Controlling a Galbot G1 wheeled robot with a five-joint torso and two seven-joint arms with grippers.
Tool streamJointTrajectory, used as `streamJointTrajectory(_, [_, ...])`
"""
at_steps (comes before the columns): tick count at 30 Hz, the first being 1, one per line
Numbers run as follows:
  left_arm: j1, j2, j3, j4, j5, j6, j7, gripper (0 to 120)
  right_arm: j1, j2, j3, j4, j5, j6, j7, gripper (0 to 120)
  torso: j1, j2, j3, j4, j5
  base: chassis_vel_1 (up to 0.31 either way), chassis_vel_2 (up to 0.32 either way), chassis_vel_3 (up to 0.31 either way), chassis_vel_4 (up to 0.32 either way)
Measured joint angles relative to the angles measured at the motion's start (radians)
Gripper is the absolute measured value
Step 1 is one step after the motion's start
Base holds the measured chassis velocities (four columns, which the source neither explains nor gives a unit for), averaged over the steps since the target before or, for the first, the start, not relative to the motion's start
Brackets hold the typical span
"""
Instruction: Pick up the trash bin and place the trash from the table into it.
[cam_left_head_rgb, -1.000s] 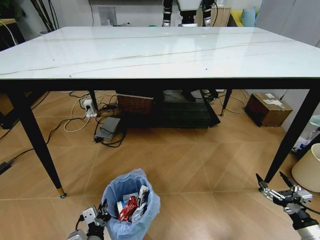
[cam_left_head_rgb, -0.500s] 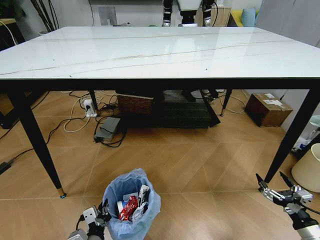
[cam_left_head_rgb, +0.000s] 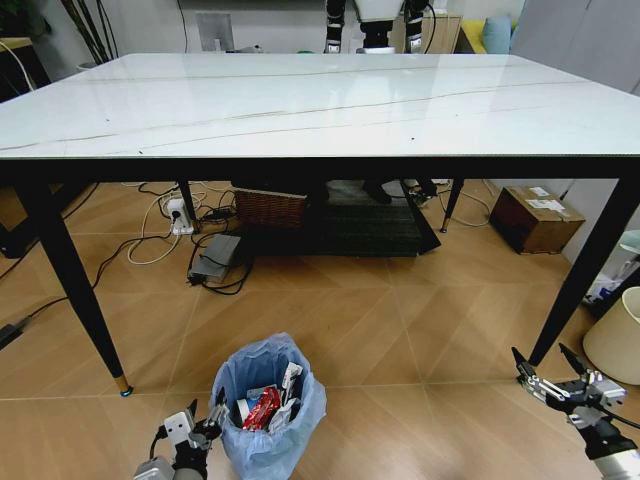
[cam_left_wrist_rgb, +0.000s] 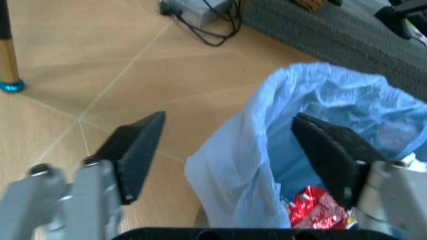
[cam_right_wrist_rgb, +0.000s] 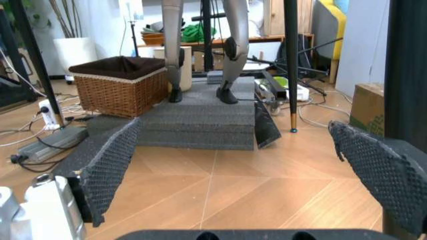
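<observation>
The left claw is spread wide across the rim of the trash bin, one finger outside the blue bag and one inside, not clenched. The bin stands on the wooden floor before the desk, holding a red wrapper. The right claw hangs released near the desk's right leg.

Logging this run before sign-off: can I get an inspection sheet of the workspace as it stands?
Surface: table top bare, nothing seen on it.
Job's things: bin on the floor, blue bag; trash inside, red wrapper on top.
Clutter: wicker basket, cardboard box, cream bin.
Grippers: left pincer open astride the bag's rim; right pincer open, low over the floor.
Cables: power strip and leads under the table.
Surroundings: wood floor, robot legs behind the table.
</observation>
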Motion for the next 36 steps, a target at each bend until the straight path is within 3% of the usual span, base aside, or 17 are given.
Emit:
streamJointTrajectory(2, [0.001,0.002,-0.009,-0.009,0.009,-0.004,0.000,91,0.000,0.000,0.000,0.000,0.000,0.000,0.000,100,0.000,0.000,0.000,0.0000,0.0000,0.000,0.000,0.000,0.000])
streamJointTrajectory(7, [0.014,0.008,-0.026,-0.033,0.040,-0.018,0.007,100,0.000,0.000,0.000,0.000,0.000,0.000,0.000,100,0.000,0.000,0.000,0.0000,-0.0001,0.000,0.000,0.000,0.000])
streamJointTrajectory(22, [0.096,0.022,-0.133,-0.125,0.208,-0.114,0.045,100,0.000,0.000,0.000,0.000,0.000,0.000,0.000,100,0.000,0.000,0.000,0.0000,-0.0001,0.000,0.000,0.000,0.000])
streamJointTrajectory(36, [0.108,0.019,-0.142,-0.148,0.224,-0.122,0.061,100,0.000,0.000,0.000,0.000,0.000,0.000,0.000,100,0.000,0.000,0.000,0.0000,0.0000,0.000,0.000,0.000,0.000])
